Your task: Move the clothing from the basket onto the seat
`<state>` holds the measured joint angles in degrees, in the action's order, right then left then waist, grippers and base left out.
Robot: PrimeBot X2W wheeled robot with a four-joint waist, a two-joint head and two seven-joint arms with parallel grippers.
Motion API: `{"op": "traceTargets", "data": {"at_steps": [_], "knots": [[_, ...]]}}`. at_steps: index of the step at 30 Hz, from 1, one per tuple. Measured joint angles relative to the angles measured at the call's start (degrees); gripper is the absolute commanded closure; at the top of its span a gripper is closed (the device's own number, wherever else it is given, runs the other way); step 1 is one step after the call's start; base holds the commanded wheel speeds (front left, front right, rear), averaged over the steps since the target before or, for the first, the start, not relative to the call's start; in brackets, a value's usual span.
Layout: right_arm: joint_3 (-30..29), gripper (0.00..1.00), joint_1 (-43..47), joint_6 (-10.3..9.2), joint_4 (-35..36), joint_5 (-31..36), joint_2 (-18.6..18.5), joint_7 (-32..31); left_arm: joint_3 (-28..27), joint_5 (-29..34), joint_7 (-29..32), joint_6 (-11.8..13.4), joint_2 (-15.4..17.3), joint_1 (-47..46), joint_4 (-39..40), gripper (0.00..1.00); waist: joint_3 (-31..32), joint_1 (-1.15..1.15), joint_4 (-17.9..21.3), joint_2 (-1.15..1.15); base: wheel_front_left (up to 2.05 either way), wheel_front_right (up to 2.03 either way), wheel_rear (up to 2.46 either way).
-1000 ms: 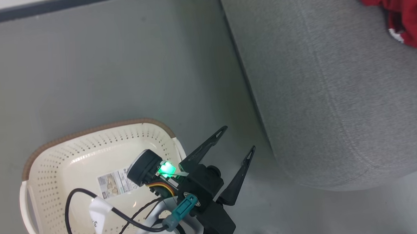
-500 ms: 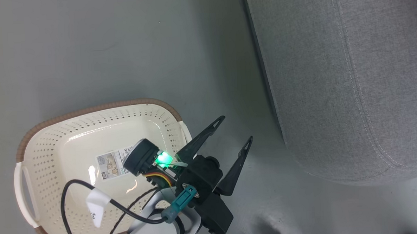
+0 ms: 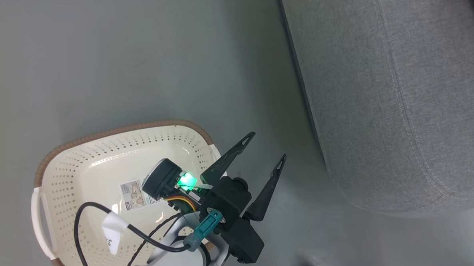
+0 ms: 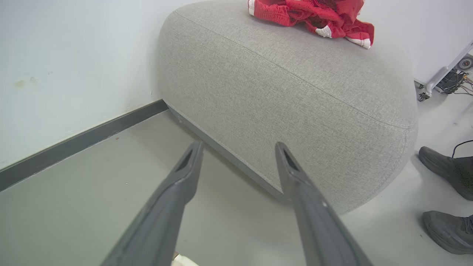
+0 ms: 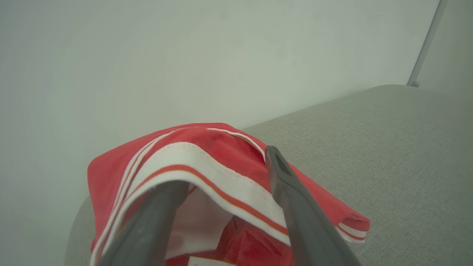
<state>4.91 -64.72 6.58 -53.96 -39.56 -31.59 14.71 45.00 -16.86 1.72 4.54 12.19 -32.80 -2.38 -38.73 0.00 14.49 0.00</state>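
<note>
Sitting just by the left gripper (image 3: 268, 145) (fingers wide apart), the basket (image 3: 113, 132) holds a sticker (image 3: 133, 195); the right gripper (image 5: 221, 166), spread, touches clothing (image 5: 221, 142).

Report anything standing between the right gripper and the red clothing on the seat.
Nothing visible does. The right gripper, jaws spread, is right at the clothing, whose white band drapes over one finger. The clothing lies on the seat.

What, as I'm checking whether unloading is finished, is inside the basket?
A printed label lies on the basket's floor; nothing else shows there. The left arm covers the near right part of the floor.
</note>
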Motion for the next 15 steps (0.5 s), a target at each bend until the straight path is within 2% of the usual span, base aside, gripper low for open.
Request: {"op": "traceTargets", "data": {"at_steps": [6,15], "knots": [[0.8,0.00,3.3,0.08,-1.2,0.8,0.1,0.0,-0.9,-0.6,-2.4,0.1,-1.6,0.0,-2.3,0.00,3.1,0.00,-0.4,0.00,0.00,0.00,0.00],[1.7,0.00,8.8,0.48,-0.2,3.0,1.3,0.0,-2.9,-1.7,-6.1,0.5,-2.2,0.6,-5.2,0.00,8.5,0.00,-1.4,0.00,0.00,0.00,0.00]]}}
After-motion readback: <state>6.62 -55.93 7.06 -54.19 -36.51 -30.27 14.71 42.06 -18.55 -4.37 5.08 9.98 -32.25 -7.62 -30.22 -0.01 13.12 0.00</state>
